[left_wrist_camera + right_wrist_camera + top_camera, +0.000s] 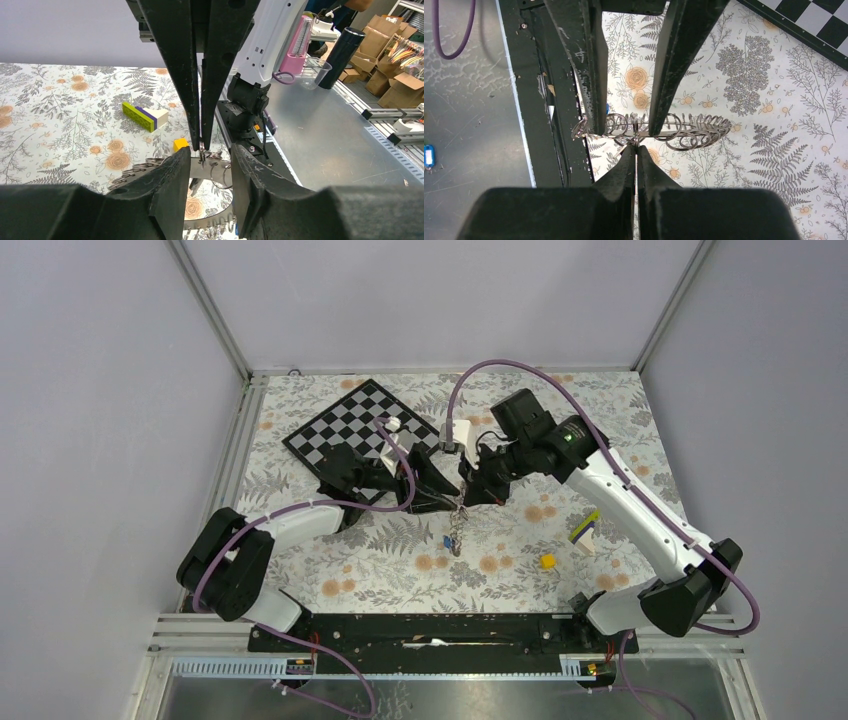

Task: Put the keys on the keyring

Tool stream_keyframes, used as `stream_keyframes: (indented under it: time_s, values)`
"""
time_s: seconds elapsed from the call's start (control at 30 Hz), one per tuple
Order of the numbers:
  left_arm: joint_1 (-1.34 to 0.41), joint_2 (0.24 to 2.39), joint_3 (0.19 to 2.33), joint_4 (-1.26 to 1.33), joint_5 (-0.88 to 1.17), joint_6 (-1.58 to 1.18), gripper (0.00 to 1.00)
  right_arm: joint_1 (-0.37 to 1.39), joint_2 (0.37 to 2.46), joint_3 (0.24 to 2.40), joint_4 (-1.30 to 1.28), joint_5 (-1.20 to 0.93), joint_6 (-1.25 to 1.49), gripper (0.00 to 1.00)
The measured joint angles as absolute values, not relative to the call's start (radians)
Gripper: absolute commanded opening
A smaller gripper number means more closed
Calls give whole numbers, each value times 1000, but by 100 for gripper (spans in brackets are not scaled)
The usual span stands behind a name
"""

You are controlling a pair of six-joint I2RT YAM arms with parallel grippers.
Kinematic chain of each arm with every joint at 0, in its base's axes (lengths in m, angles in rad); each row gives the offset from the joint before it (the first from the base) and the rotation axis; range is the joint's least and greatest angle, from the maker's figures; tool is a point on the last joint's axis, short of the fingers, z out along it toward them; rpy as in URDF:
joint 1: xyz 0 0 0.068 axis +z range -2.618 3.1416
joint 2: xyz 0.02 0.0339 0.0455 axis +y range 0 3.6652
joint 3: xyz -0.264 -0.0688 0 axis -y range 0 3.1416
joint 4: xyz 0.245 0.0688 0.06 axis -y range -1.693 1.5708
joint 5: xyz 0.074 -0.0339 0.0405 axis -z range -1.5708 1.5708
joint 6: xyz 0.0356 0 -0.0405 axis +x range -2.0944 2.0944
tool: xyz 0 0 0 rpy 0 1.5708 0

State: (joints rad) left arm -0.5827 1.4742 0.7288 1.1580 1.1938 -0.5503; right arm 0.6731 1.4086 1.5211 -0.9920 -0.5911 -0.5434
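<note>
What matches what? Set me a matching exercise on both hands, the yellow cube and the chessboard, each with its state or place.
1 left hand
2 right hand
3 yellow cube
4 chessboard

A far left part of the table
B shut on the keyring
C open
D near right part of the table

Pairs: 1-C, 2-B, 3-D, 4-A

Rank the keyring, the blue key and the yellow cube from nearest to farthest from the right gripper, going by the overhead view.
1. keyring: pinched in the right gripper, dangling from its tips.
2. blue key: beside the keyring's lower part, slightly to the left.
3. yellow cube: well off to the robot's right, clearly farthest.
</note>
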Motion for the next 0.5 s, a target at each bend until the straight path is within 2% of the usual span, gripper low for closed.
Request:
stream_keyframes:
  time_s: [0.5]
  values:
    - [-587,1474,729,1153,1193,-540,28,687,1411,1528,-1013,-585,-545,0]
